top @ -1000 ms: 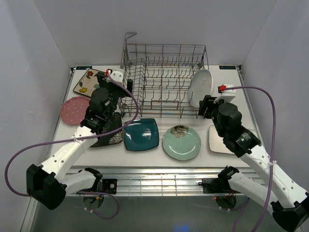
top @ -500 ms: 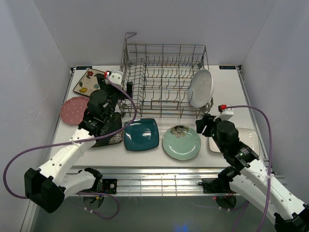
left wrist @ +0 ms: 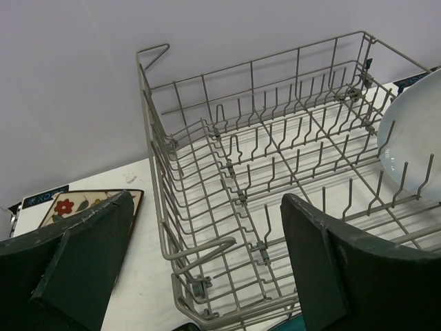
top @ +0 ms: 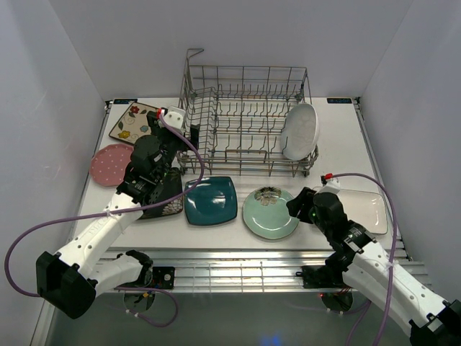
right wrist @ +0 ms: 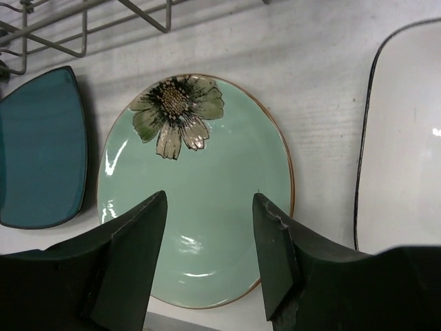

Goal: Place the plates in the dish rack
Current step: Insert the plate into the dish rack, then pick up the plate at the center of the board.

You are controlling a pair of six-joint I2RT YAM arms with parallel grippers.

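Only the white oval plate (top: pixel 300 131) is loaded, at 3 o'clock in the dish rack (top: pixel 245 115); six more wait on the table (top: pixel 338 144), with my left gripper (left wrist: pixel 207 203) and right gripper (right wrist: pixel 210 207) both spread empty, the right one above the mint-green plate (top: pixel 271 213).

A white table (top: pixel 344 144) with a faintly grained, painted top fills the middle of the scene; behind its far edge rises a plain back wall (top: pixel 238 36) of pale lilac-grey; a left wall (top: pixel 36 101) and a right wall (top: pixel 425 101) of the same tone close in against the table's sides, the light on all three soft and even. Two small dark labels (top: pixel 124 101) sit at the table's far corners; ribbed aluminium rails (top: pixel 230 261) run along its near edge; below these lies a dark grey-green floor (top: pixel 238 317) with a small bluish glint.
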